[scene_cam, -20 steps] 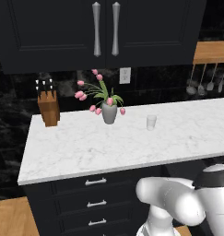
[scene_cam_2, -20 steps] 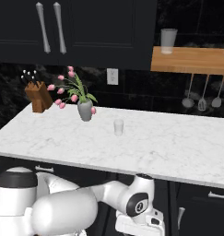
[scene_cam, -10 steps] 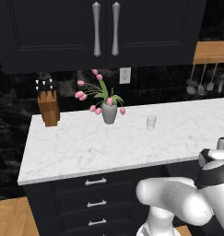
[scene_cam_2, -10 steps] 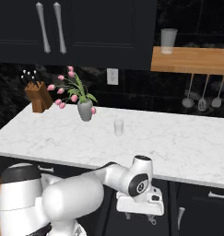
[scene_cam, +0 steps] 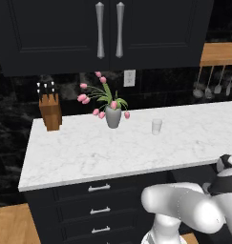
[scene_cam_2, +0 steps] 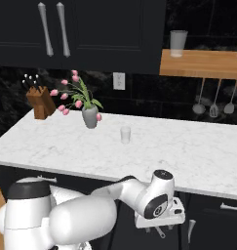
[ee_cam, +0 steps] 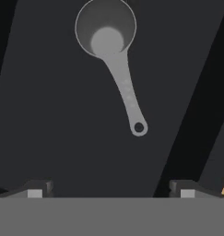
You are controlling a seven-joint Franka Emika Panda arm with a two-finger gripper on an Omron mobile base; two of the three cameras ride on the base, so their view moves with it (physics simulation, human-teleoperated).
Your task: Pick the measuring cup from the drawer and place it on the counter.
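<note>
The gripper [ee_cam: 111,191] pointed down into a dark drawer [ee_cam: 62,138], its 2 dark fingertips [ee_cam: 37,189] standing as far apart as they go, 1 near each lower corner of the hand view, with nothing between them. Ahead of the gripper, apart from both tips, lay the measuring cup [ee_cam: 105,34]: a pale grey round bowl seen from above, with a long flat handle running back toward the gripper and ending in a small ring. The handle end lay between the lines of the 2 tips but short of them, touching neither.

In the right base view the hand [scene_cam_2: 159,212] hung below the front edge of the counter [scene_cam_2: 188,156], in front of the black cabinets. Compared with 1 second before, the wrist had risen closer to the counter's underside and shifted a little to the right, and in the left base view the dark wrist joint had come up at the right edge where earlier there was mostly white arm.

Well above and beyond the gripper, on the counter, stood a translucent tumbler [scene_cam_2: 125,135], a grey vase of pink tulips [scene_cam_2: 89,116] and a wooden knife block [scene_cam_2: 39,103], all in the same places as before.
</note>
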